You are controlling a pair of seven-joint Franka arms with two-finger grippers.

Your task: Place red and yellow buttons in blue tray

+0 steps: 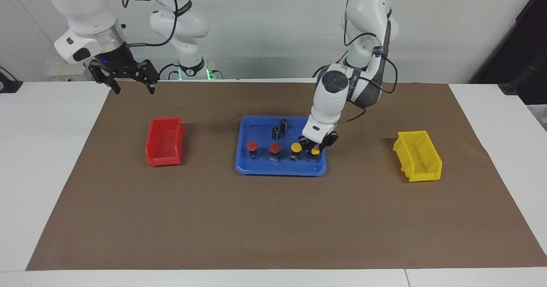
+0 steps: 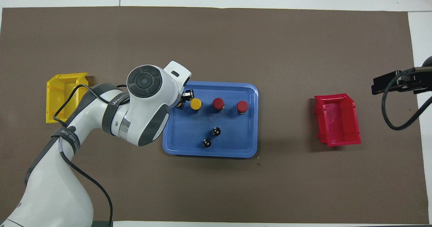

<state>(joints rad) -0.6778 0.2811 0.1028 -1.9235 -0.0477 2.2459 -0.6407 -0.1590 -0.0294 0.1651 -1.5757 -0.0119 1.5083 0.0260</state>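
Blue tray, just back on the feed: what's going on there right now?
The left gripper is down in the blue tray at a yellow button, at the left arm's end of a row with another yellow button and two red buttons. All four sit in the tray with two dark cylinders nearer the robots. The red bin and yellow bin hold nothing visible. The right gripper waits, open, above the table's edge.

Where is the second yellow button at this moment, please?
The second yellow button is in the blue tray, at the left arm's end of the button row, beside the other yellow button, under the left claw.
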